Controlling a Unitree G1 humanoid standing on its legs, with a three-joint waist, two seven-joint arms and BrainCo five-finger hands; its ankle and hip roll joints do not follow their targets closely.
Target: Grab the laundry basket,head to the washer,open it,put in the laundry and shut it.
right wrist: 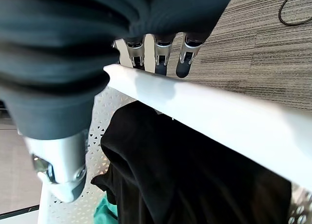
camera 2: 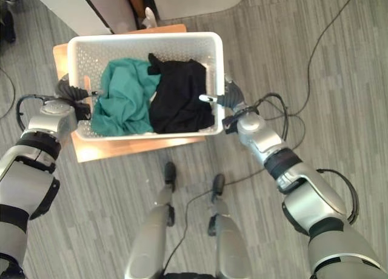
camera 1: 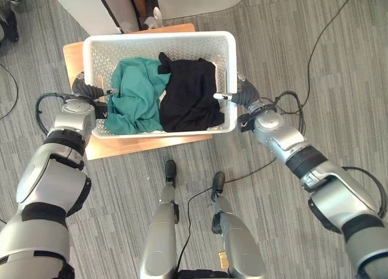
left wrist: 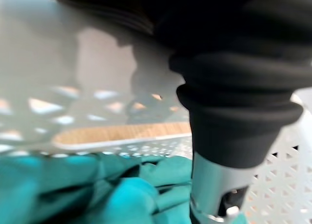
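A white perforated laundry basket stands on a low wooden stool right in front of me. Inside lie a teal garment on the left and a black garment on the right. My left hand is at the basket's left rim, its thumb reaching inside over the teal garment. My right hand is open around the right rim: the thumb is inside beside the black garment, and the fingers are outside under the rim.
A white cabinet or appliance and a pale upright panel stand just beyond the stool. A thin black cable runs across the grey carpet at the right. A dark object sits at the far left.
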